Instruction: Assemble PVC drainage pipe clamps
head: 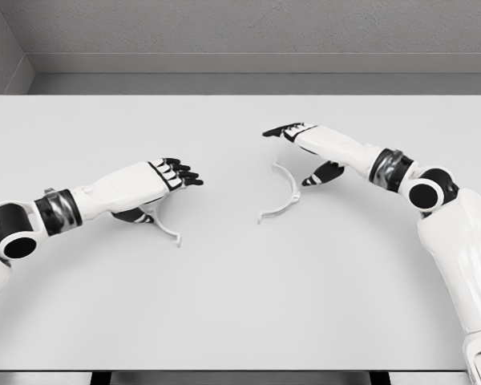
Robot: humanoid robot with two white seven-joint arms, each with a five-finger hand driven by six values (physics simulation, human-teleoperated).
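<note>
On the white table (240, 321), a curved white clamp half (282, 192) lay near the middle. Just right of it hovered the right hand (305, 148), fingers spread, holding nothing. Left of it, the left hand (156, 188) rested over another clamp half (164, 227), fingers loosely out.

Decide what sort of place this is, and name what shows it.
Probably a simulated assembly workbench: a plain white table against bare grey walls, two white clamp halves on it, and a robot's left hand and right hand over them.
</note>
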